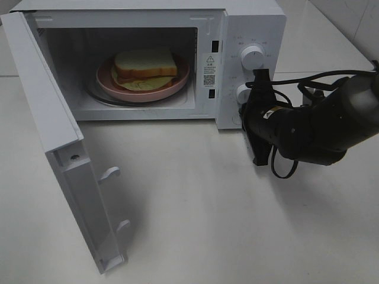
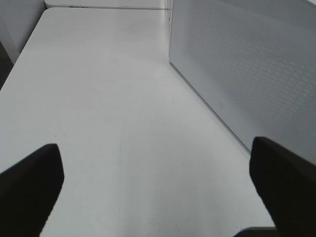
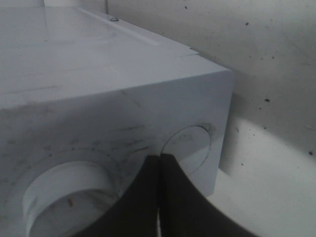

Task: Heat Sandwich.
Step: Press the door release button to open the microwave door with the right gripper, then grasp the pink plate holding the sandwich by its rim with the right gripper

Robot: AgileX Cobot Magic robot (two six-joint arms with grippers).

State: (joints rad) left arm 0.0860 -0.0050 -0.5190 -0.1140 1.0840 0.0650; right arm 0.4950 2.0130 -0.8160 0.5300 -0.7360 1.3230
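The sandwich (image 1: 145, 64), white bread with a pale filling, lies on a round pink plate (image 1: 180, 83) inside the open white microwave (image 1: 254, 23). Its door (image 1: 65, 148) is swung wide to the left. My right gripper (image 1: 244, 109) is shut with nothing in it. Its tips (image 3: 159, 158) press against the control panel beside the lower knob (image 3: 190, 145), below the upper knob (image 1: 253, 57). My left gripper (image 2: 158, 185) is outside the exterior high view. It stands open over bare table, with a white dotted microwave panel (image 2: 247, 64) off to one side.
The white table (image 1: 207, 207) spreads out in front of the microwave. The open door juts toward the table's front left. Black cables (image 1: 284, 168) loop under the right arm. A tiled wall (image 1: 349, 18) stands at the back right.
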